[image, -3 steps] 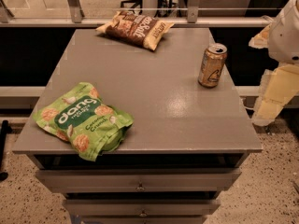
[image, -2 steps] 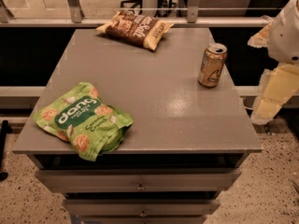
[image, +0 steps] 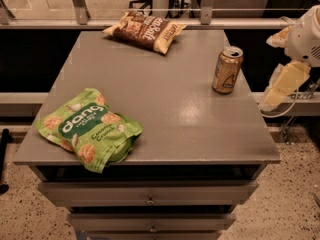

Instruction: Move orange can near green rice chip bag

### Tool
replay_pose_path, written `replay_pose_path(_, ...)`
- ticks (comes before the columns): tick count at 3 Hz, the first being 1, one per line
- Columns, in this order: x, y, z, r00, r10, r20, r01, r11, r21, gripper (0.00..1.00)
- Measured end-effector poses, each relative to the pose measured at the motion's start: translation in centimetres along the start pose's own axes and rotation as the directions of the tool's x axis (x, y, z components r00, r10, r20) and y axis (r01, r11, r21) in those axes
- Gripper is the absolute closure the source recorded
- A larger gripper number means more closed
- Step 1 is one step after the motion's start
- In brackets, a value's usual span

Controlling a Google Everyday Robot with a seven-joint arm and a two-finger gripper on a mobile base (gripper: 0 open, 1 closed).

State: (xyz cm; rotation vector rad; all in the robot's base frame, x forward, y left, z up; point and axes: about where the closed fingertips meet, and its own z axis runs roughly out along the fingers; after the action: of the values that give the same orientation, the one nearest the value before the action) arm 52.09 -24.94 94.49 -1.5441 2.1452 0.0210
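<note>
The orange can (image: 227, 69) stands near the right edge of the counter (image: 190, 119), toward the back; the green rice chip bag (image: 90, 128) lies at the front left corner, a bit over the front edge; bare top lies between them; the tool (image: 282, 86) hangs past the right edge, away from the can; I cannot tell how open it is.

Grey bench (image: 165, 84) w/ drawers (image: 150, 191) below; speckled floor (image: 295, 209); metal rail (image: 50, 24), poss. office chair (image: 142, 4) far behind; dim warm light. Gripper (image: 282, 86) off bench's right edge.
</note>
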Motion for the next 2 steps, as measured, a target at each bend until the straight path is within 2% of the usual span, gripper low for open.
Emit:
replay_pose_path(1,0.6,-3.9,2.9,0.992,0.074,0.099,-0.076,0.9968,0.023,0.0)
replay_pose_path(2,0.4,-6.0,5.2,0.971,0.13,0.202,-0.135,0.9908,0.01,0.0)
